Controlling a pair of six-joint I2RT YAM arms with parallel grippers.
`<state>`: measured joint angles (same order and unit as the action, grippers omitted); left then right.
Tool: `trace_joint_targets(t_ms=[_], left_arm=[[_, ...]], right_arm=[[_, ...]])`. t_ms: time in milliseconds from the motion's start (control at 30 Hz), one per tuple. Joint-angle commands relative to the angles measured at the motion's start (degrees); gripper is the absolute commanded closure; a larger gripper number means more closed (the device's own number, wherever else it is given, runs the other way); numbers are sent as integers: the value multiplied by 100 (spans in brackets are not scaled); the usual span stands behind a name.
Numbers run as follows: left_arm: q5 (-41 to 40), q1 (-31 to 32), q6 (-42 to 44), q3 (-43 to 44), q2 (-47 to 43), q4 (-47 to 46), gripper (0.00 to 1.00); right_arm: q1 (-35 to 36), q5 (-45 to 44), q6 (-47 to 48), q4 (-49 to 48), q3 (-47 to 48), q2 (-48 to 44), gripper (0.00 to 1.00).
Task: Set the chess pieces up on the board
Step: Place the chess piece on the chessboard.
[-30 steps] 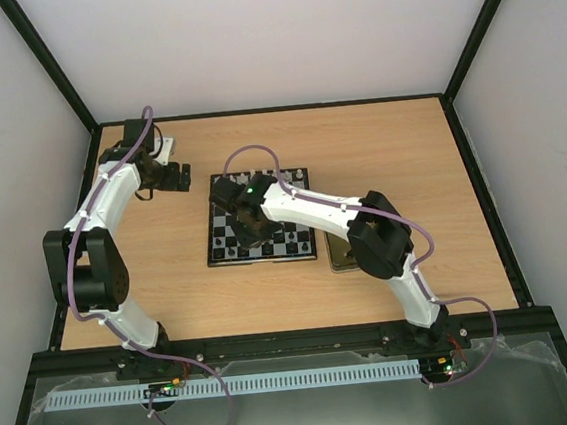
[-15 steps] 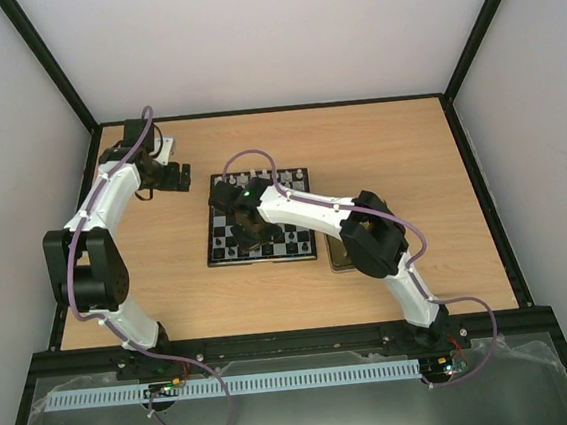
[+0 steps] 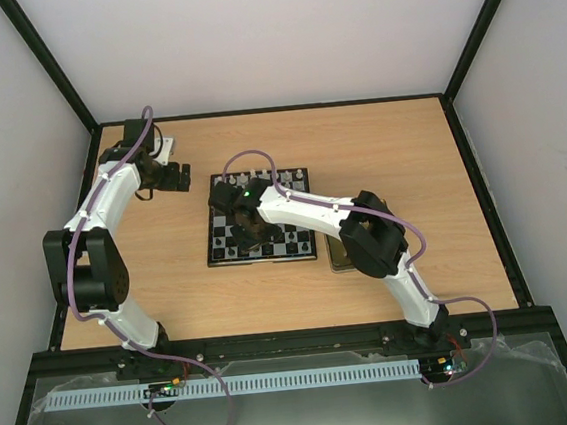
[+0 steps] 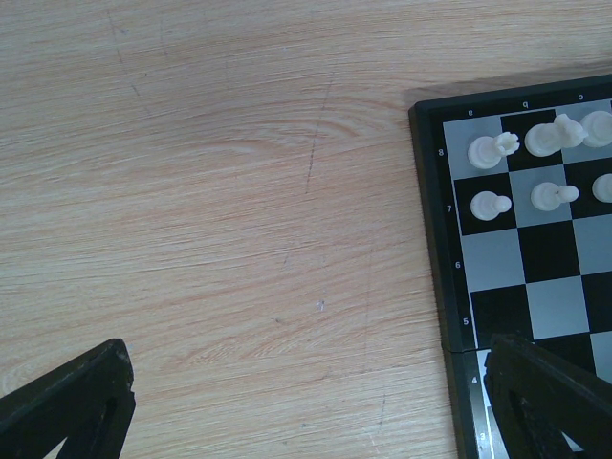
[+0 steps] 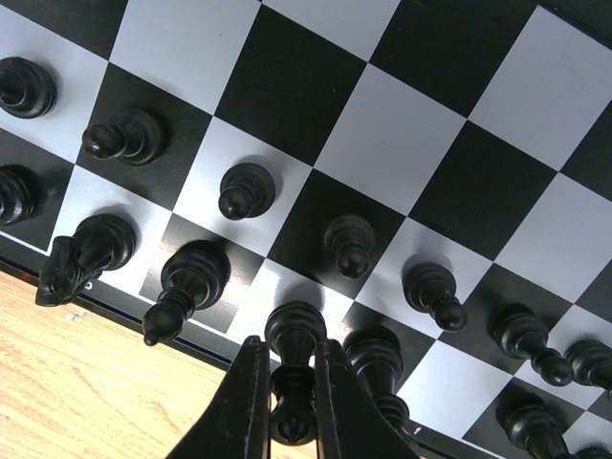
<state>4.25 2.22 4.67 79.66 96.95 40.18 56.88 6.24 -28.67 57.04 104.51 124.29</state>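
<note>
Your right hand (image 5: 287, 373) is at the six-o'clock edge of the small black-and-silver checked chessboard (image 3: 268, 260). It is pinching a tiny black chessman (image 5: 295, 333) over the back rank, so release looks next. Your left hand (image 4: 306, 406) hangs spread at ten o'clock.

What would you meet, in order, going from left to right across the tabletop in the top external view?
left gripper → board → tin
</note>
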Motion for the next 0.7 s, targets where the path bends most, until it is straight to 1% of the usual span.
trace_joint_targets(t_ms=[0, 567, 667], left_arm=[[-38, -20, -38, 129, 48, 60, 0], [-21, -20, -30, 103, 9, 44, 0], [-12, -24, -36, 106, 8, 43, 0]], right_arm=[[42, 5, 58, 18, -49, 102, 96], [47, 114, 45, 32, -98, 130, 94], [42, 89, 45, 42, -80, 126, 91]])
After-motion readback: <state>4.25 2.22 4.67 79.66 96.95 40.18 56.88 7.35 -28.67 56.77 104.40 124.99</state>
